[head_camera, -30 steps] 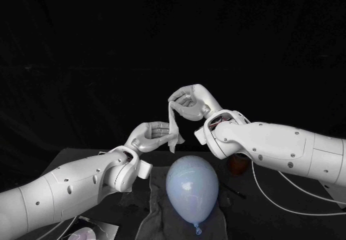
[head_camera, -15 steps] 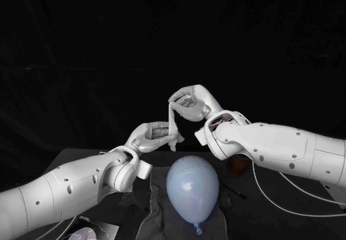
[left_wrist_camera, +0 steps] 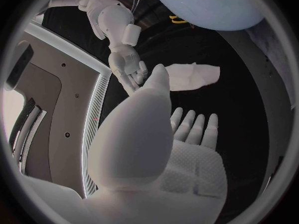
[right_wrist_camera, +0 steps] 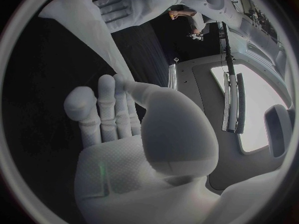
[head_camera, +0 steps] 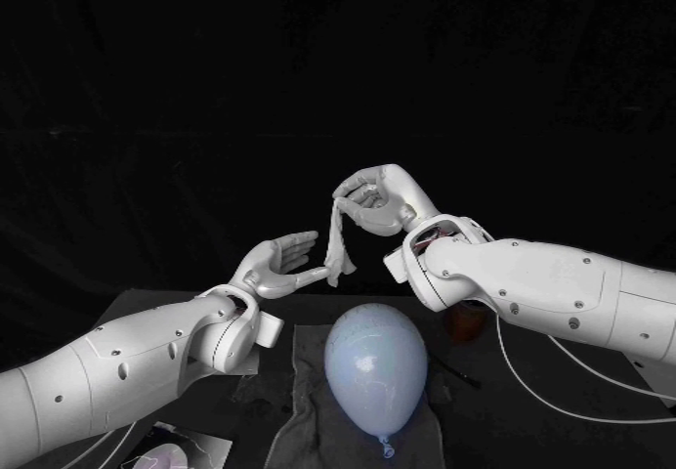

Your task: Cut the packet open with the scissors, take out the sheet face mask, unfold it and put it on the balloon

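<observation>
- Mask [head_camera: 340, 244] hangs in the air as a folded strip, its top pinched by the right hand [head_camera: 373, 200]; the balloon [head_camera: 375, 363] lies on the table below.
- Left hand [head_camera: 282, 266] has its fingers spread and holds nothing, just beside the mask's lower end.

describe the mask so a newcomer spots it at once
Start at the pale balloon, bottom centre of the head view. Just above it, a narrow white strip hangs from the right hand: the mask. It is the only limp, cloth-like thing held in the air.
</observation>
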Tool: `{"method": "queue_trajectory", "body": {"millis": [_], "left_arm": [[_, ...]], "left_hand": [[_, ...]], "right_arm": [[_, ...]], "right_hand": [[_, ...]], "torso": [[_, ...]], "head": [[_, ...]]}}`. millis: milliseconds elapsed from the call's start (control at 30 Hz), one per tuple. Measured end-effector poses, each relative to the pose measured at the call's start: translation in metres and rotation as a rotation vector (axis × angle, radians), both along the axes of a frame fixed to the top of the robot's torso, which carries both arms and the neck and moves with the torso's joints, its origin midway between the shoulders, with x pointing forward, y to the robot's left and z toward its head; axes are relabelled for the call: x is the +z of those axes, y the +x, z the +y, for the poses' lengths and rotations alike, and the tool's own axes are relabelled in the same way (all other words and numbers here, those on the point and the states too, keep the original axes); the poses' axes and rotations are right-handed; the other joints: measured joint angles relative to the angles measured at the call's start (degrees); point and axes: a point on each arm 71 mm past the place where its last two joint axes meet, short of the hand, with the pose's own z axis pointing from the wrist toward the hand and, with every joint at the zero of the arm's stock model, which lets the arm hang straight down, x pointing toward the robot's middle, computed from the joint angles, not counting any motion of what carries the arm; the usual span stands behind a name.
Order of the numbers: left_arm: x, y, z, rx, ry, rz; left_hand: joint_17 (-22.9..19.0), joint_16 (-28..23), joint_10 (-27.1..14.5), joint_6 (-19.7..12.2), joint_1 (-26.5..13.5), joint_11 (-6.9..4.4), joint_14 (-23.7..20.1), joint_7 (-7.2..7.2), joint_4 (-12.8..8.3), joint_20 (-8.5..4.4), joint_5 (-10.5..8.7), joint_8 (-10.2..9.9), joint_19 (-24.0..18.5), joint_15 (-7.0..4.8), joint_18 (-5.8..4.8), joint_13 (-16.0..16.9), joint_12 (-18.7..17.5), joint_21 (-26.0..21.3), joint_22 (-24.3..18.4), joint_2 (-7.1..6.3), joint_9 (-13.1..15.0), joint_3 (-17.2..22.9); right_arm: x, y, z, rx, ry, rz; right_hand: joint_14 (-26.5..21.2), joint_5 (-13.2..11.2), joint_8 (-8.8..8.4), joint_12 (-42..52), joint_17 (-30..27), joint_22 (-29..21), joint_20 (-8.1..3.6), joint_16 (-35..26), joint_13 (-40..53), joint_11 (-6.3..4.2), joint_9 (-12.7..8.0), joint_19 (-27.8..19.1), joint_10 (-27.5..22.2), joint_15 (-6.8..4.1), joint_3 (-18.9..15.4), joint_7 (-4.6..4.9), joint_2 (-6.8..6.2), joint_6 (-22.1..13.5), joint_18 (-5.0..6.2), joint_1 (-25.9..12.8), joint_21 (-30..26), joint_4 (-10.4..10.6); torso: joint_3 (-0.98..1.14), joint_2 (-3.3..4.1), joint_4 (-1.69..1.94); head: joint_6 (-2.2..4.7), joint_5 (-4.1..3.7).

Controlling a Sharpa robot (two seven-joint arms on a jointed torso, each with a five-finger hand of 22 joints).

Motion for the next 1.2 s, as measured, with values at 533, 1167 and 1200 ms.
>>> {"method": "queue_trajectory", "body": {"millis": [533,1167,1200], "left_arm": [[0.002,-0.003,0.01,0.058,0.021,-0.039],[0.002,-0.003,0.0,0.055,0.067,-0.071],[0.002,-0.003,-0.001,0.054,0.071,-0.069]], "left_hand": [[3.27,4.05,25.76,23.83,0.56,2.46,15.76,2.62,-0.81,-0.28,0.0,9.69,3.65,1.45,1.08,2.48,6.73,0.69,0.59,4.54,5.34,4.95],[6.25,9.26,32.84,28.26,-2.65,-0.03,22.09,2.87,-0.59,-0.01,0.0,8.99,10.96,-0.76,3.57,1.76,7.77,2.9,1.6,4.65,4.97,3.6],[6.39,9.5,32.47,28.26,-3.2,0.34,22.02,2.87,-0.55,-0.02,0.0,8.75,10.64,-0.7,2.64,1.64,7.47,2.89,1.52,4.59,4.89,3.2]], "right_arm": [[0.0,0.006,-0.002,-0.019,-0.002,-0.003],[0.0,0.003,0.001,-0.009,0.0,0.0],[0.0,0.003,0.001,-0.009,0.0,0.0]], "right_hand": [[-0.06,0.24,-0.04,-0.09,0.04,0.0,0.0,0.0,0.06,0.0,0.02,0.0,0.0,-0.06,0.0,-0.02,0.0,-0.02,0.0,0.0,0.0,-0.01],[-0.04,0.2,-0.13,-0.23,0.01,0.01,0.0,0.0,0.04,0.0,0.02,0.0,0.0,-0.03,0.01,-0.05,0.0,-0.16,-0.01,0.0,0.0,-0.04],[-0.04,0.2,-0.22,-0.23,0.01,0.01,0.0,0.0,0.04,0.0,0.03,0.0,0.0,-0.03,0.06,-0.05,0.0,-0.16,-0.01,0.0,0.0,-0.08]], "torso": [[-0.01,0.06,-0.03],[0.01,0.03,-0.07],[0.01,0.03,-0.07]], "head": [[-0.21,-0.01],[-0.27,0.1],[-0.27,0.1]]}}
